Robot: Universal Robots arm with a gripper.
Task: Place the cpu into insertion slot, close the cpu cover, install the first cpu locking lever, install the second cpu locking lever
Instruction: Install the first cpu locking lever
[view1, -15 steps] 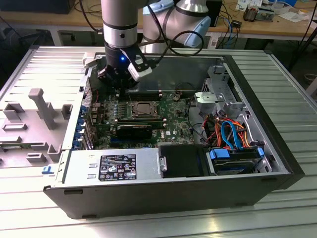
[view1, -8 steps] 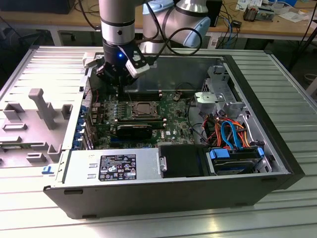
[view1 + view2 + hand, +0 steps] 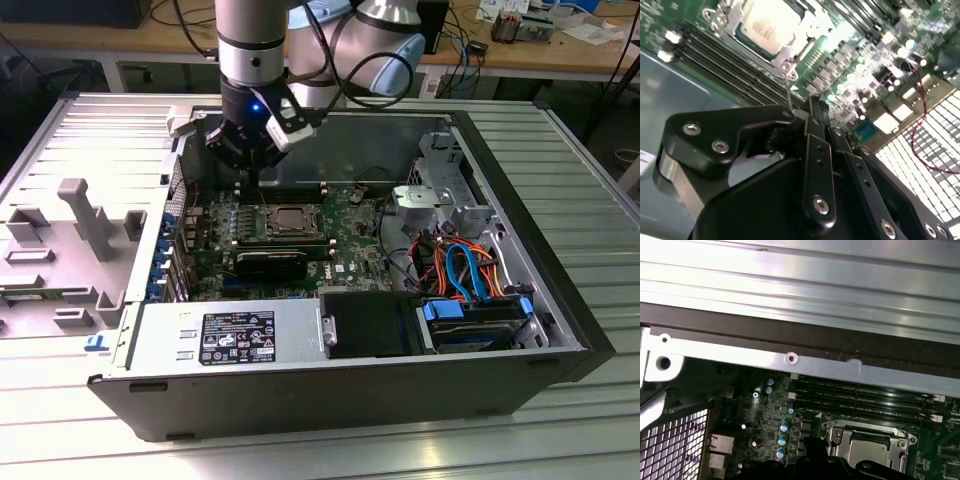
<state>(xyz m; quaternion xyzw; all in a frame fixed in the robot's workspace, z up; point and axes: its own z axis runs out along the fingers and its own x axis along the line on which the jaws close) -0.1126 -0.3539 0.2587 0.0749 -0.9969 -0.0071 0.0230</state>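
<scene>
- We see the cpu [image 3: 767, 22] as a small flat square with a dull silver-grey top, some faint print on it, and bright glare across one corner.
- It sits in its socket near the middle of the motherboard [image 3: 350, 230], and it shows there in the exterior view [image 3: 292, 220] too.
- The cover [image 3: 786, 56], a thin silvery frame with a square window, lies flat around the cpu's edges on the motherboard.
- The gripper [image 3: 248, 182] hangs over the motherboard's memory slots [image 3: 725, 65], just beside the socket.
- In the second wrist view its black fingers [image 3: 816, 145] are drawn narrow, close together.
- A thin metal lever [image 3: 788, 90] rises from the motherboard at the socket's corner, right next to the fingers; we cannot tell whether they grip it.
- The motherboard lies inside an open case [image 3: 300, 400] on the ribbed metal counter [image 3: 560, 130].
</scene>
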